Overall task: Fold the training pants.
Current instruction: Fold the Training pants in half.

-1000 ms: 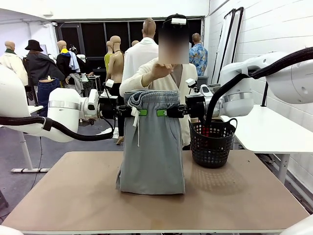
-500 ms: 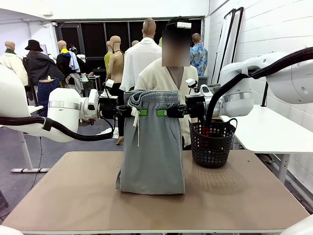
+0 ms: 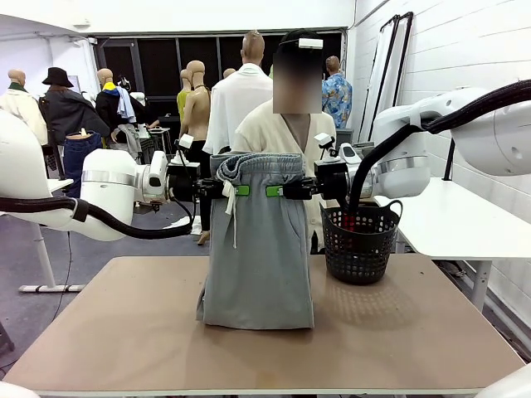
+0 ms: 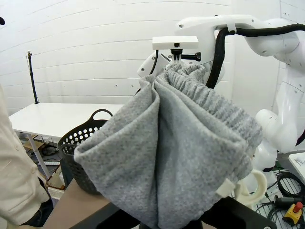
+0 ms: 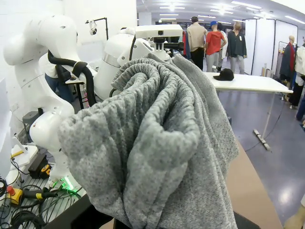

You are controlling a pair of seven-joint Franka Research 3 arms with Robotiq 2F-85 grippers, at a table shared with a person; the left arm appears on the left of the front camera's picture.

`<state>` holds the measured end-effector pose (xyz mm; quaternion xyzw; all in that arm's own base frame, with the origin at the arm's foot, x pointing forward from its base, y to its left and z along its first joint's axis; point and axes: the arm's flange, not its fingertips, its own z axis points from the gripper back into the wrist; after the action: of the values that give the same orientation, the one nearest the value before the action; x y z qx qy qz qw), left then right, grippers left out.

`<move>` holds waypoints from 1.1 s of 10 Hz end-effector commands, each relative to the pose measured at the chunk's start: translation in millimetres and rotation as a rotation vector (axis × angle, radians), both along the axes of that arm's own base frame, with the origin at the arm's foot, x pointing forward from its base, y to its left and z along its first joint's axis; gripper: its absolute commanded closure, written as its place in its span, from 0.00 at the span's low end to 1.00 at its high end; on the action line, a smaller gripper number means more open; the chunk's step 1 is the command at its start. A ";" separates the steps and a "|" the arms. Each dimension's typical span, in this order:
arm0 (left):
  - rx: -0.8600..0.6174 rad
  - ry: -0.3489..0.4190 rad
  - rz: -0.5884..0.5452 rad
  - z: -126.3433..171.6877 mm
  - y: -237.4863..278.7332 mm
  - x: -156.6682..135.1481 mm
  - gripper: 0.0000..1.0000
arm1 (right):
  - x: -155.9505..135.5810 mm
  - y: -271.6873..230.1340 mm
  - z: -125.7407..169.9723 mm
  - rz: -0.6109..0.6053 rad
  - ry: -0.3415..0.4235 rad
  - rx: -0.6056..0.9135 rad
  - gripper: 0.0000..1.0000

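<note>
Training pants (image 3: 259,240) hang upright over the table (image 3: 398,332), hems resting on it | left gripper (image 3: 236,190) clamped on one side of the waistband | right gripper (image 3: 275,191) clamped on the other side | black basket (image 3: 359,240) just beside them | person (image 3: 286,133) stands behind.

We see a white brick wall (image 3: 465,58) along the right side of the room, a white side table (image 3: 452,220) standing against it, a grey floor (image 3: 21,249), a row of dark windows (image 3: 158,66) at the far end, and bright strip lights (image 5: 228,5) on the ceiling.
</note>
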<state>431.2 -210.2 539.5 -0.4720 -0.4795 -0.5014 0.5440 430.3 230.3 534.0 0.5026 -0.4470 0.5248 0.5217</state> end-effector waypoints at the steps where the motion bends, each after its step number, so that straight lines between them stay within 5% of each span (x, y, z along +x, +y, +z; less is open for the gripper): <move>1: -0.029 -0.018 -0.004 -0.9 0.7 -5.2 1.00 | -0.3 0.3 1.7 0.000 0.000 0.006 1.00; 11: -0.029 -0.018 -0.004 -0.9 0.7 -5.2 1.00 | -0.3 0.3 1.7 0.000 0.000 0.006 1.00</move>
<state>431.0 -210.2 539.6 -0.4719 -0.4796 -0.5015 0.5439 430.3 230.3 534.0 0.5026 -0.4470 0.5248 0.5217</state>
